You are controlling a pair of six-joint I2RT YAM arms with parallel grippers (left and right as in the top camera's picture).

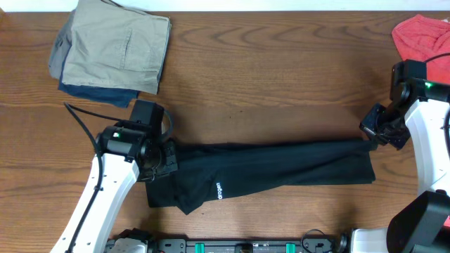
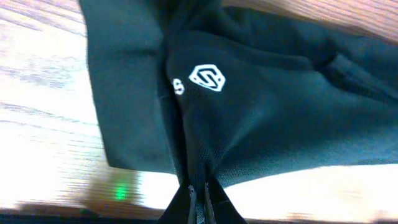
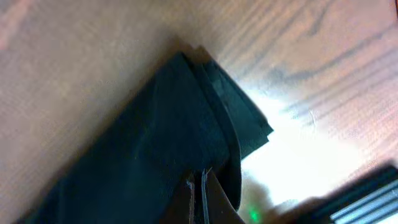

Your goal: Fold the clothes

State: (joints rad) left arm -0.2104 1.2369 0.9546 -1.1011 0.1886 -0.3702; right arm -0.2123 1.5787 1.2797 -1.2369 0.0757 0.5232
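Fabric was pinched tight in my left end effector (image 2: 198,198) and my right end effector (image 3: 202,186), each closed on one end of the black T-shirt (image 1: 281,165), which stretched between them as a long band along the table (image 1: 267,70). I judged it soft, light and limp, best held by edges and corners. Farther out, I couldn't make out the collar, the sleeves or the under-layers.

White arms (image 1: 105,193), black left tool (image 1: 164,160) and right tool (image 1: 370,136), green lights (image 1: 117,131)
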